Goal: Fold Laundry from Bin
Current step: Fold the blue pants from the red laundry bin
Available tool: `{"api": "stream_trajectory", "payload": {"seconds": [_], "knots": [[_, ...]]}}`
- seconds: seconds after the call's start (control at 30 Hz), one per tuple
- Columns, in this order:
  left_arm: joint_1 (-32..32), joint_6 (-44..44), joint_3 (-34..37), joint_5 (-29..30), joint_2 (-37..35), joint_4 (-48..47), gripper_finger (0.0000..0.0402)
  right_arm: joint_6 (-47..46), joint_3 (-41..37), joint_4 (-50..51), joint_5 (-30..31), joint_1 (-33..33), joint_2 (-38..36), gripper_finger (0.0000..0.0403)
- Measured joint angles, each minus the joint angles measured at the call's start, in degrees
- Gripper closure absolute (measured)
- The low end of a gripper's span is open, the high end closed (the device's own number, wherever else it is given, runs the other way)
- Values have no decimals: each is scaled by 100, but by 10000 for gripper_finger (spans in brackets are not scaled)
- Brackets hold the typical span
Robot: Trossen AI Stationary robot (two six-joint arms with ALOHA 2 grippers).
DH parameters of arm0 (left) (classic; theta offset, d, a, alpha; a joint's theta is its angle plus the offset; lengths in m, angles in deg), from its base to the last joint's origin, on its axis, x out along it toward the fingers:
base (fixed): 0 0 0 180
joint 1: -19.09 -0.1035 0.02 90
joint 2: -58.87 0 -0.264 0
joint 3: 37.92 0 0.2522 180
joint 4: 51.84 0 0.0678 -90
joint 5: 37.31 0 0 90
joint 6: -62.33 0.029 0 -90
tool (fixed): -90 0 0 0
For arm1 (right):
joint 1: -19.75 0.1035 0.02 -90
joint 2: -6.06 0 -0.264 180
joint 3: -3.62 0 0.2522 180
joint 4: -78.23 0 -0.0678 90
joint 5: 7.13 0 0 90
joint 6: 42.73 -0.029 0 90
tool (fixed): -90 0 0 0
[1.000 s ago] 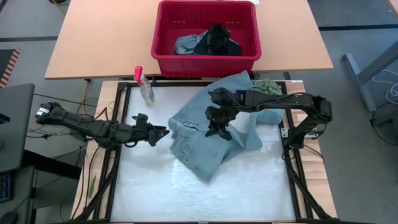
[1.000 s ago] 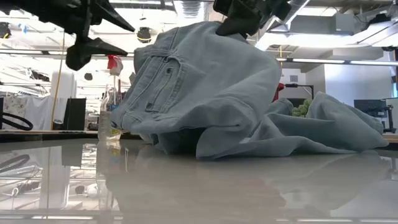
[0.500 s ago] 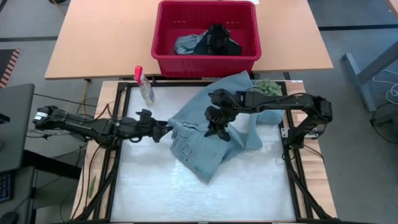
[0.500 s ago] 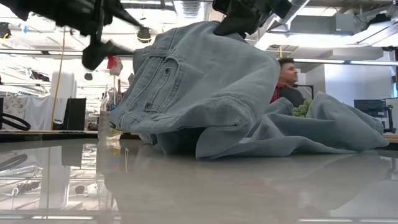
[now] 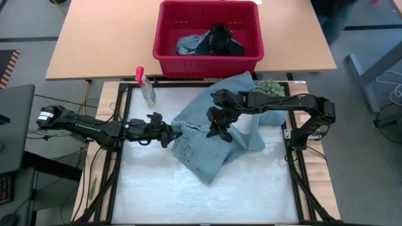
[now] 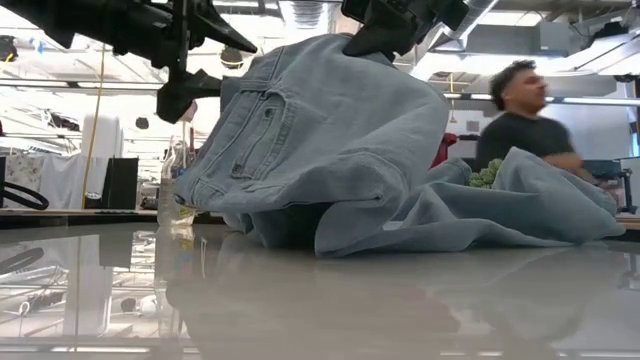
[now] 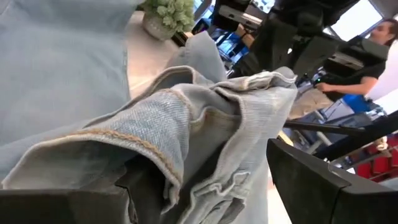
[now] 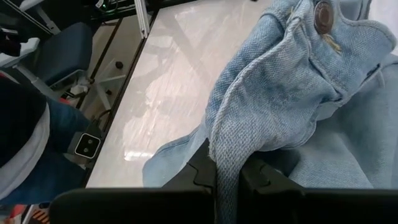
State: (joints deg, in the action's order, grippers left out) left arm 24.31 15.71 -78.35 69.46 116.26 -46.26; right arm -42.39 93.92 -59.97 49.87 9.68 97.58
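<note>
Jeans held up over the table.
Our right claw (image 5: pixel 219 130) pinches the jeans (image 5: pixel 210 147); our left claw (image 5: pixel 174 134), open around the waistband, may close on too little cloth.

You have the jeans (image 5: pixel 213 141) just in front of the bin (image 5: pixel 208 61), bottle (image 5: pixel 146 88) to their left.

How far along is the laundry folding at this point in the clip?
Done: one pair of jeans is out of the bin and on the table, still crumpled. In hand: the right gripper is shut on the jeans' waistband, holding it raised; the left gripper, jaws open, is at the jeans' edge with cloth between them. Left: no fold is made yet, and darker garments remain in the bin.
</note>
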Motion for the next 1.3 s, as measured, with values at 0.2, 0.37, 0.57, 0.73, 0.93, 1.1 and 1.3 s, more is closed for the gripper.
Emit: {"api": "stream_trajectory", "payload": {"seconds": [0.2, 0.37, 0.57, 0.73, 0.93, 1.1, 1.3], "knots": [[-1, 356, 4, -449, -4, 708, 151, 11, 0, 20, -2, 92, 0, 357], [-31, 244, 4, -396, -4, 418, 151, 15, 0, -88, 2, 151, 0, 357], [-35, 88, 4, -555, -2, 333, 151, 120, 0, -344, 15, 271, 0, 358], [-35, 34, 4, -673, 228, 703, 151, 119, 0, -612, 118, 438, 0, 358], [-35, -21, -313, -1178, 760, 1024, 156, 122, 0, -600, 446, 569, 0, 359], [-35, 45, -760, -1806, 853, 786, 234, 31, 9, -543, 444, 569, 0, 358], [-35, 124, -1256, -2176, 837, 97, 385, -30, 9, -504, 444, 597, -19, 349]]}}
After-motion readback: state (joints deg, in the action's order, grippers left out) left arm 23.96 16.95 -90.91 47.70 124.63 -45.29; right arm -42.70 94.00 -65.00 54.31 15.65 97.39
